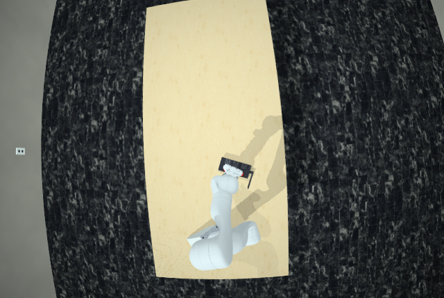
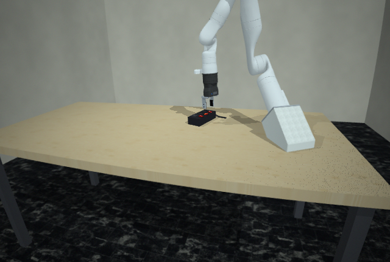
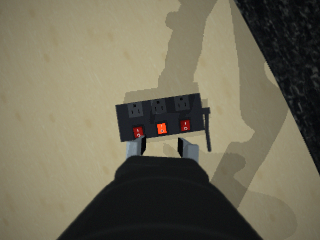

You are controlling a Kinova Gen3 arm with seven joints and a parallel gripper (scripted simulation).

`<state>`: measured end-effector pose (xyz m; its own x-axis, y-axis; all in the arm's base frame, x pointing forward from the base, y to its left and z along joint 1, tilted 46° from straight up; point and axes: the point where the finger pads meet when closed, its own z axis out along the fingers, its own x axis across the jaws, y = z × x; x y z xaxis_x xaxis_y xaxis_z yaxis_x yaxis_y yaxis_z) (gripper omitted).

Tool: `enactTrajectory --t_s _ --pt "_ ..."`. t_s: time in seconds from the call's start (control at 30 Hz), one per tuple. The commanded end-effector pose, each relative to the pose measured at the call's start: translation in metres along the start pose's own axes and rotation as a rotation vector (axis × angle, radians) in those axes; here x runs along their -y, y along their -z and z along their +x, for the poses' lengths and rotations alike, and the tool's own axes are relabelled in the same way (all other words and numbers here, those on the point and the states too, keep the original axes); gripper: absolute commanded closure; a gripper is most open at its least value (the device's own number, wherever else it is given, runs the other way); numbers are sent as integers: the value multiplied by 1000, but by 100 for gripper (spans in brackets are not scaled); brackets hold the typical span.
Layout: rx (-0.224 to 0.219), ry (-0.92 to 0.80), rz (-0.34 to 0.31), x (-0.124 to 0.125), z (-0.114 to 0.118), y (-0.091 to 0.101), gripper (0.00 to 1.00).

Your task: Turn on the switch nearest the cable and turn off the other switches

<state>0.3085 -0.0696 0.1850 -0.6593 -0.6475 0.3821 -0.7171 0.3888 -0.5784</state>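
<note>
A black power strip (image 3: 161, 118) lies flat on the wooden table, right way up, with three sockets and three red switches. Its cable (image 3: 207, 129) leaves at the right end in the wrist view. The middle switch (image 3: 161, 129) glows bright orange-red. The switch nearest the cable (image 3: 185, 125) and the farthest switch (image 3: 138, 132) look darker red. My gripper (image 3: 161, 143) is open and empty, its two fingers just above the strip's near edge, either side of the middle switch. The strip also shows in the exterior view (image 2: 202, 117) below the gripper (image 2: 207, 103), and in the top view (image 1: 235, 166).
The arm's base (image 2: 288, 128) stands on the table to the right of the strip. The table's edge and the dark floor (image 3: 290, 60) lie close beyond the cable end of the strip.
</note>
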Motion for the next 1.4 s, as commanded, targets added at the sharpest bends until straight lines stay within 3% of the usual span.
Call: enactTrajectory --t_s 0.0,0.33,0.6,0.67,0.8,1.37 --pt "4 -10 4 0 0 0 0" --pt "3 33 0 0 -1 4 0" --pt "11 397 35 6 4 57 0" --pt "11 397 35 6 4 57 0" --pt "0 533 54 10 12 77 0" --pt "0 542 60 10 12 79 0"
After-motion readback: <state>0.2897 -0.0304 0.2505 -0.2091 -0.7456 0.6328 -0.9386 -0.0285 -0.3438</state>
